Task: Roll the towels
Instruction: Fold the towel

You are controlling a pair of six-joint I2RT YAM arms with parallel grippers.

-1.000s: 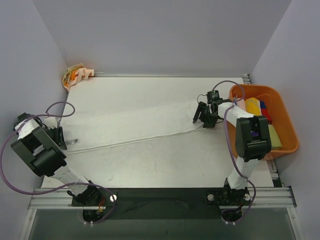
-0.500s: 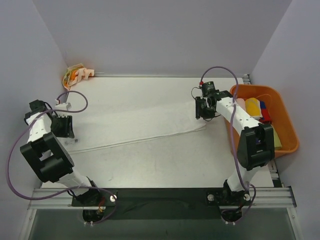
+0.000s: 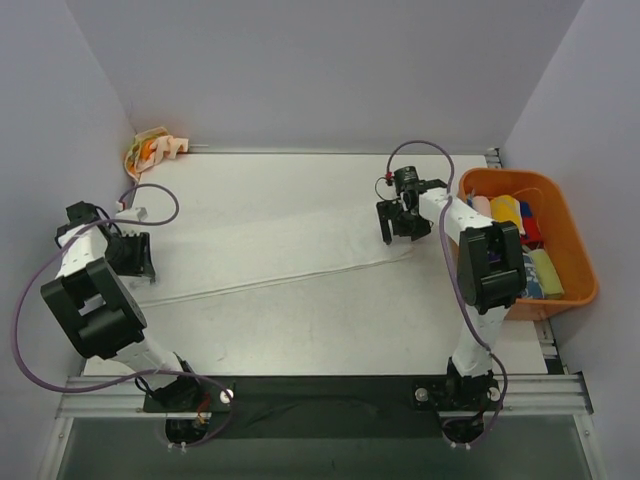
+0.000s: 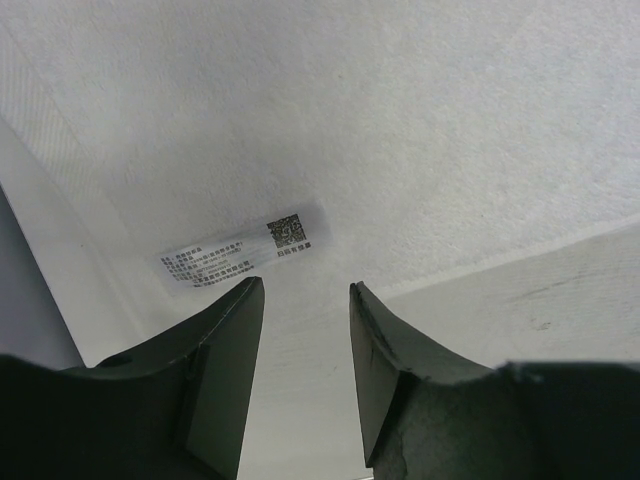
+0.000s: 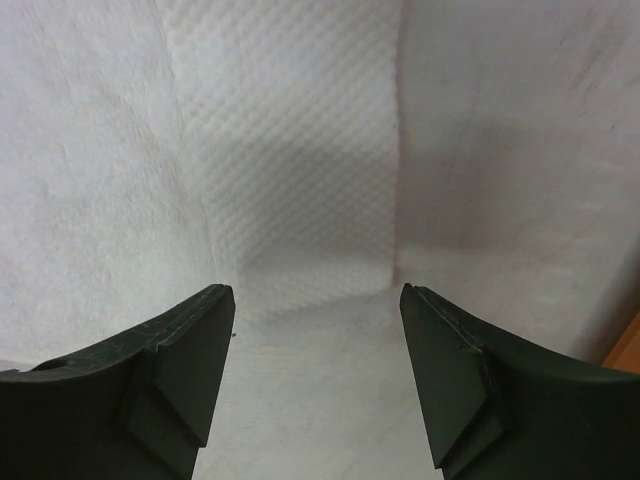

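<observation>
A large white towel [image 3: 270, 230] lies flat across the table, its front edge running diagonally. My left gripper [image 3: 140, 266] is open just above the towel's left end; the left wrist view shows its jaws [image 4: 305, 285] over the cloth [image 4: 400, 120] near a printed label [image 4: 240, 250]. My right gripper [image 3: 397, 232] is open wide over the towel's right end, with the towel's corner [image 5: 290, 180] just beyond the jaws [image 5: 315, 290]. A small cream towel with orange blotches [image 3: 150, 152] sits crumpled at the back left corner. Small coloured rolled towels [image 3: 510, 212] lie in the bin.
An orange plastic bin [image 3: 578, 262] stands at the right edge of the table, close to the right arm. Grey walls enclose the table on the left, back and right. Purple cables loop from both arms.
My right gripper has turned nearly in place over the towel's right end. My left gripper has moved towards the back at the towel's left end. Both stay open.
</observation>
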